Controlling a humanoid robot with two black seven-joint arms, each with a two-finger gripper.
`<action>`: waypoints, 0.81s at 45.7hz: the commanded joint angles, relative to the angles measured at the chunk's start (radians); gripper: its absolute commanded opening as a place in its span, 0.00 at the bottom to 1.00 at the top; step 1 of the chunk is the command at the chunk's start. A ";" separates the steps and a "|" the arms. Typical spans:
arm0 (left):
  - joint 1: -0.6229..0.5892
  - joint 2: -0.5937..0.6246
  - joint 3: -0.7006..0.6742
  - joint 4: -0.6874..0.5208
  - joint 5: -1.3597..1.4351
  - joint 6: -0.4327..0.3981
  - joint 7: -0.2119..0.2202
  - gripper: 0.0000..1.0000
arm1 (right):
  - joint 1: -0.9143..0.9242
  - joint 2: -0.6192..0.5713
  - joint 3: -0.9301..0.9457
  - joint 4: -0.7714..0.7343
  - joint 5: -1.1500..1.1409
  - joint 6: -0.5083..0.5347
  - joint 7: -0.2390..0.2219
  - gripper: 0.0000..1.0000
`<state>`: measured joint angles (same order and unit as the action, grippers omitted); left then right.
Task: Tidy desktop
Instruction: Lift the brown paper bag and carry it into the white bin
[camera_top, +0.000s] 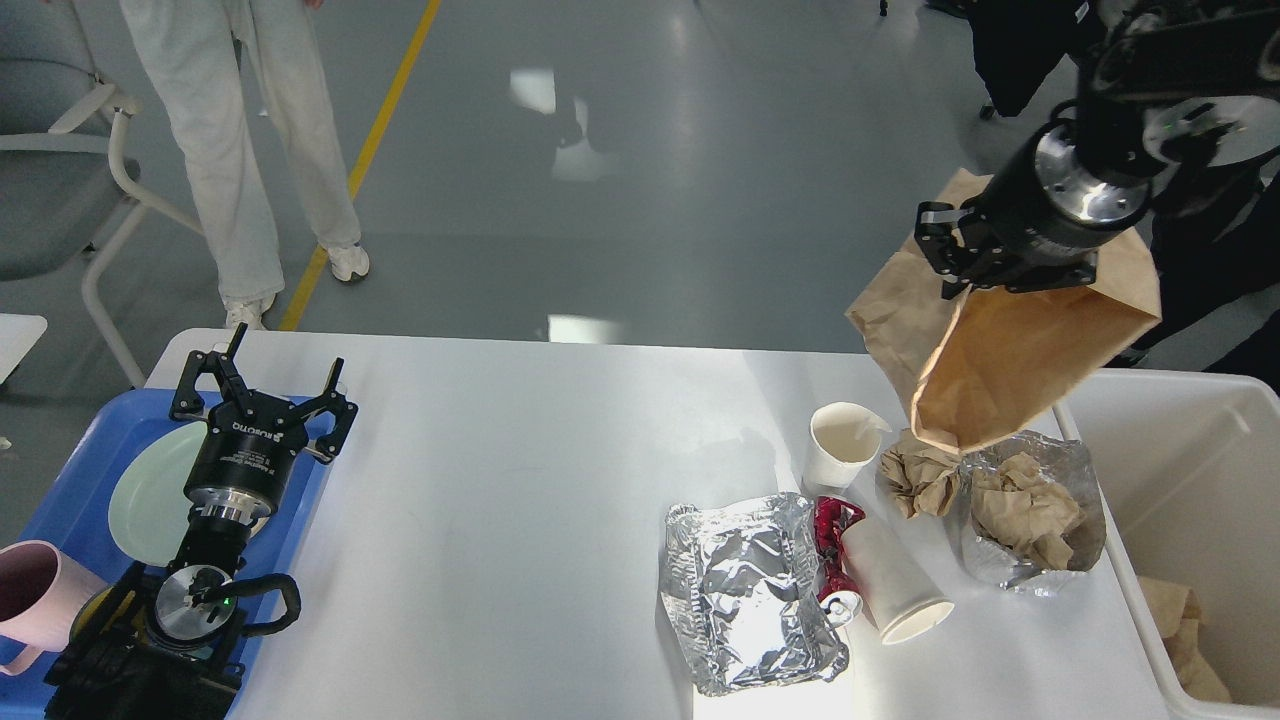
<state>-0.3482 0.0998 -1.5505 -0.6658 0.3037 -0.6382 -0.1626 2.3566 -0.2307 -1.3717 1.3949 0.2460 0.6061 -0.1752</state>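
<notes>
The white desktop fills the lower view. My right gripper is raised high at the upper right, shut on a brown paper bag that hangs in the air above the desktop's right end. On the desktop lie a crumpled foil tray, a crushed red drink can, a tipped paper cup, an upright paper cup, a crumpled brown paper ball and a foil tray holding brown paper. My left gripper stands open over the blue tray, holding nothing.
A white bin stands off the desktop's right edge with brown paper in its bottom. The blue tray holds a pale green plate and a pink mug. People stand on the floor beyond, and a chair is far left.
</notes>
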 joint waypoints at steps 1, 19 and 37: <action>0.000 0.000 0.000 0.000 0.000 0.000 0.000 0.97 | 0.153 -0.012 -0.131 0.159 -0.007 0.021 0.013 0.00; 0.000 0.000 0.000 0.002 0.000 0.000 0.000 0.97 | 0.159 -0.183 -0.219 0.197 -0.148 -0.042 0.013 0.00; 0.000 0.000 0.000 0.002 0.000 0.000 -0.002 0.97 | -0.380 -0.593 -0.066 -0.186 -0.445 -0.127 0.014 0.00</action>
<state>-0.3482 0.0996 -1.5509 -0.6642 0.3030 -0.6382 -0.1638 2.1993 -0.7455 -1.5502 1.3666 -0.1753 0.5018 -0.1661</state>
